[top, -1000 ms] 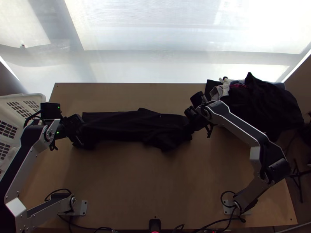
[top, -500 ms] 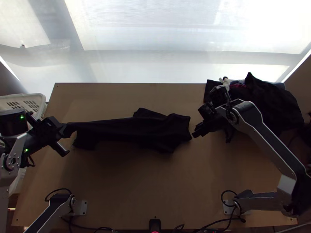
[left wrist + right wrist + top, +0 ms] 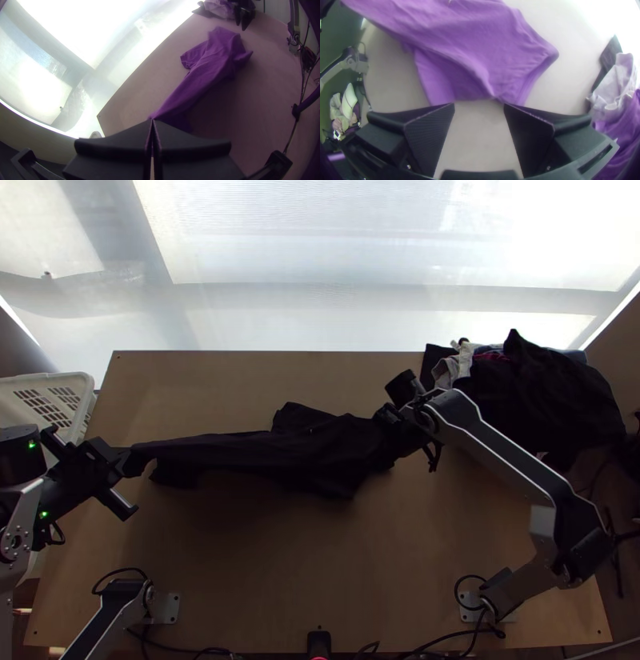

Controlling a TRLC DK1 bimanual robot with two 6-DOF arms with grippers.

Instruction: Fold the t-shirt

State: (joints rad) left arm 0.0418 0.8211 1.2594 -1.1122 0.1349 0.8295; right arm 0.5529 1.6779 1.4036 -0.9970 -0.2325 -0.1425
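Moved: right pincer (image 3: pixel 479 104), in from beyond the t-shirt's (image 3: pixel 256 452) right end to over it; left pincer (image 3: pixel 152 120), slightly toward the desk's (image 3: pixel 264 580) left edge.
T-shirt: one, a long creased strip between the desk's left edge and right of its middle, nearer the far edge.
Left pincer: closed on the shirt's left end.
Right pincer: wide apart, nothing held.
Handling, as judged: for the right end's grip, lower squarely, gather every layer, close before lifting; keep the left end lightly taut, without dragging.
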